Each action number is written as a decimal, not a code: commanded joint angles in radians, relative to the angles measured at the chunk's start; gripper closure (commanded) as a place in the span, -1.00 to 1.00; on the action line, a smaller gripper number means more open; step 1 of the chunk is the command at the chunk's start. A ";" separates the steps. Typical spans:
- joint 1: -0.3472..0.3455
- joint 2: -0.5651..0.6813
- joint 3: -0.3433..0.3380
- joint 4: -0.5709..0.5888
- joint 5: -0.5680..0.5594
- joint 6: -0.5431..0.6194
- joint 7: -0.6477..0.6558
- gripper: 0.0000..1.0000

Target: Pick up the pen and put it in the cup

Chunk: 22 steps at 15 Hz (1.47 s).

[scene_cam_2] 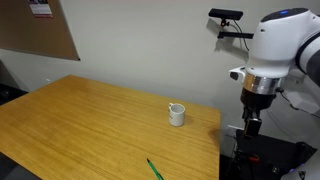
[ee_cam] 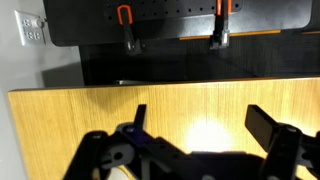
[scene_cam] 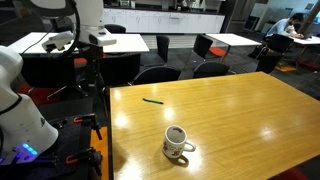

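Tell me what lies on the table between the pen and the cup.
Nothing. The stretch of table between the pen and the cup is bare wood, and both exterior views show it.

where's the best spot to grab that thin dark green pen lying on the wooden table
Likely the middle of the thin dark green pen, coming straight down and closing across its narrow shaft. It lies flat on the wooden table, well apart from the white ceramic mug, so nothing crowds a top grasp.
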 commanded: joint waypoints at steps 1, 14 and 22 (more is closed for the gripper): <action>-0.009 0.071 0.036 0.015 0.018 0.103 0.083 -1.00; 0.015 0.359 0.146 0.091 0.027 0.473 0.256 -1.00; 0.007 0.583 0.181 0.205 0.039 0.614 0.440 -1.00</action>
